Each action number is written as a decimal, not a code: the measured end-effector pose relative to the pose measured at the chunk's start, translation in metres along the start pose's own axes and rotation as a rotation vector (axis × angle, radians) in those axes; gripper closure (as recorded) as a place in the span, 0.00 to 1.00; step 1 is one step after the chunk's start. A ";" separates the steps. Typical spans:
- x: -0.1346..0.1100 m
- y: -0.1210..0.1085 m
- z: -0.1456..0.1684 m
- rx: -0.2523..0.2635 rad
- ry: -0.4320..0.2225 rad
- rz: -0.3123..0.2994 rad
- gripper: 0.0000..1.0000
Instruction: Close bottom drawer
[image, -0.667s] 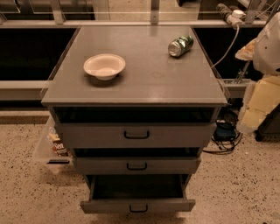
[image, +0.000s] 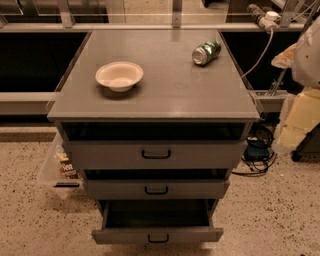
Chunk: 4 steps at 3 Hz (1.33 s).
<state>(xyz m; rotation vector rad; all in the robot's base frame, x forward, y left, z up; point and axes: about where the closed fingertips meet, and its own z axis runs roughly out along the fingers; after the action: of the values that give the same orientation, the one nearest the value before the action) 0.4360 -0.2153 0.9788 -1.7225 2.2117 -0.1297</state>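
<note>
The bottom drawer (image: 157, 234) is the lowest of the grey cabinet's three drawers. It stands pulled out toward me, its dark inside showing, with a small black bar handle (image: 158, 239) on its low front panel. The middle drawer (image: 156, 189) and the tall top drawer (image: 155, 154) stand slightly out too. The cream-coloured fingers of my open gripper show at the right edge, beside the cabinet and well above the bottom drawer.
On the cabinet top (image: 165, 95) sit a white bowl (image: 119, 76) and a green can (image: 206, 52) lying on its side. A clear bin with snacks (image: 59, 167) stands on the floor at the left. Cables and a dark object (image: 257, 150) lie at the right.
</note>
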 end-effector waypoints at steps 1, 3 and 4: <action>0.016 0.022 0.021 -0.002 -0.060 0.031 0.00; 0.072 0.107 0.143 -0.088 -0.298 0.334 0.00; 0.094 0.128 0.173 -0.086 -0.287 0.408 0.18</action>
<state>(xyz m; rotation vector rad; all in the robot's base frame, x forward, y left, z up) 0.3524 -0.2485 0.7620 -1.2016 2.3151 0.2949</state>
